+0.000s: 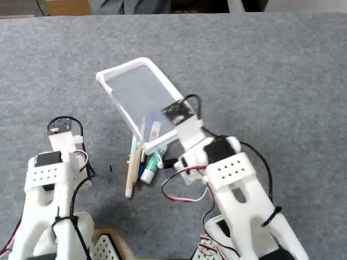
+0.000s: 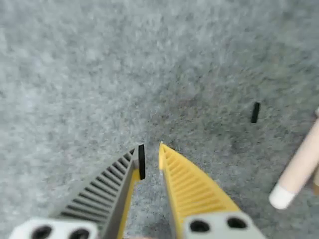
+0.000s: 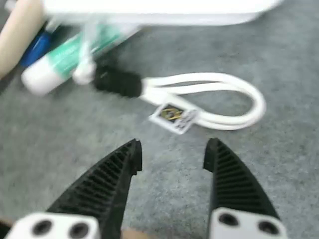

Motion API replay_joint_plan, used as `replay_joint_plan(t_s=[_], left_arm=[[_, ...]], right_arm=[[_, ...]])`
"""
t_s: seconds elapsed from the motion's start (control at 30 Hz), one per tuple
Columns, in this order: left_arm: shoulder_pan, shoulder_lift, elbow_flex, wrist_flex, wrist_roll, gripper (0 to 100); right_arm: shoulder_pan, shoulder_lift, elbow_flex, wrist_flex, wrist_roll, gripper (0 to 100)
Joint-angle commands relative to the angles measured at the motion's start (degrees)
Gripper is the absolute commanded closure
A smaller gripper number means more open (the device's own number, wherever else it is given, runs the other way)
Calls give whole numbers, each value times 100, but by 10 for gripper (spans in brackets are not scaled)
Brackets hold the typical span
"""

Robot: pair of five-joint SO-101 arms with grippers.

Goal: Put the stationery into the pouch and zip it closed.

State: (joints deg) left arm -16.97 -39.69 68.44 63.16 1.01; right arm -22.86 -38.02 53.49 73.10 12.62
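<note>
Jaws of the right gripper [image 3: 171, 148] stand wide apart with nothing between them, hanging just above a white cord loop [image 3: 234, 102] that lies flat on the grey carpeted table [image 1: 271, 70]. The loop runs from a black zip pull [image 3: 117, 82] and carries a small printed tag [image 3: 174, 117]. Just past the pull lies the mouth of the pouch [image 1: 138, 95], a clear sleeve with white trim set at a slant in the middle of the table. From the high view the right arm [image 1: 233, 173] sits at that lower end of the pouch. Several pieces of stationery stick out of the mouth side by side, among them a green-and-white tube [image 1: 154, 162], a blue pen [image 1: 143, 169] and a pale wooden stick [image 1: 130, 176], each partly inside and partly on the carpet. The pouch is not zipped. Well to the other side, the left arm [image 1: 51, 173] is stationed at the near edge of the table, and the left gripper [image 2: 150, 155] points at bare carpet, its grey and yellow jaws a narrow gap apart and holding nothing. A small black sliver [image 2: 255, 112] lies on the carpet beyond it, near the white-tipped end of the wooden stick.
</note>
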Motion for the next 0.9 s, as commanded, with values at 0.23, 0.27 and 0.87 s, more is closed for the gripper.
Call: replay_joint_plan(t_s=[0.23, 0.27, 0.87], left_arm=[[189, -123, 444, -668, -475, 912], [338, -123, 453, -624, -633, 912], [365, -132, 532, -686, -747, 912]], right_arm=[[-888, 13, 259, -492, 105, 764], [-888, 13, 259, -492, 141, 756], [-589, 1780, 22, -2119, 782, 748]])
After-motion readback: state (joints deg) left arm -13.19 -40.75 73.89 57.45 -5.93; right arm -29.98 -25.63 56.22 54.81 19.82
